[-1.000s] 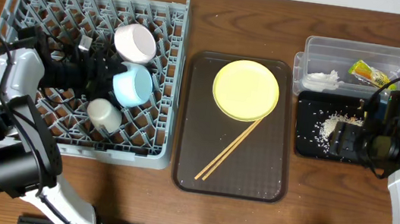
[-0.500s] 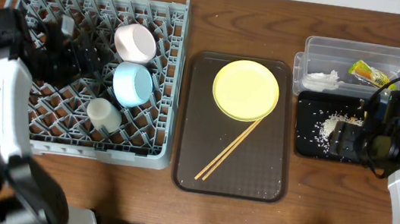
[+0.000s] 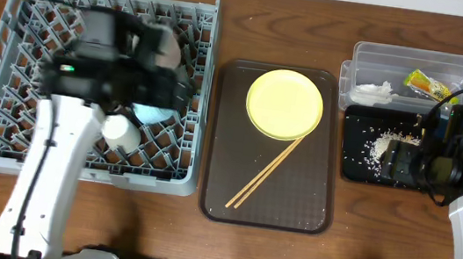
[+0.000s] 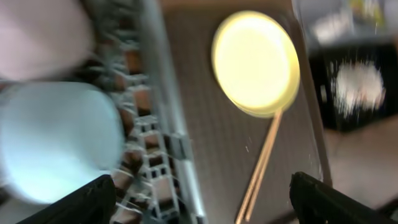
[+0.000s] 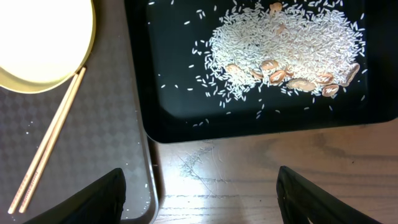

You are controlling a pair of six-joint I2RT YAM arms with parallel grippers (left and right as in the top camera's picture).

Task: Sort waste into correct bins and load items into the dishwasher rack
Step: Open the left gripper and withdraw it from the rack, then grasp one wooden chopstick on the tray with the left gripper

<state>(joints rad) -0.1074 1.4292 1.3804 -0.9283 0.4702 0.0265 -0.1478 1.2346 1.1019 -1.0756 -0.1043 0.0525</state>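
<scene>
**Plate (image 3: 284,104) and chopsticks (image 3: 266,173) not yet racked**

Yellow and round, the plate lies flat in the upper half of the dark brown serving tray (image 3: 311,201), between the dishwasher rack (image 3: 3,119) and the bins. It looks stiff, smooth and light, probably slippery. With so little rim standing off the tray, the likeliest hold is a pinch across its edge at a free side. The two wooden chopsticks lie side by side on a slant, their upper ends touching the plate's lower right rim. They look thin, light and apt to roll or split apart, so a hold across both near the middle seems safest. Lifting the plate from that side could nudge them.

The left tool (image 4: 202,190) hangs over the rack's right edge, fingers wide apart and empty. The right tool (image 5: 200,180) hovers at the near edge of the black tray (image 5: 186,118), also spread, holding nothing.

In the rack, the light blue bowl (image 4: 56,140), white bowl (image 4: 37,37) and small white cup (image 3: 121,132) crowd the right-hand pegs. The rack wall and the serving tray's raised lip stand between plate and free slots. Rice scraps (image 5: 280,43) sit in the black tray. The wrapper (image 3: 427,84) and tissue (image 3: 373,91) are in the clear tub (image 3: 421,64), well apart from the plate.
</scene>
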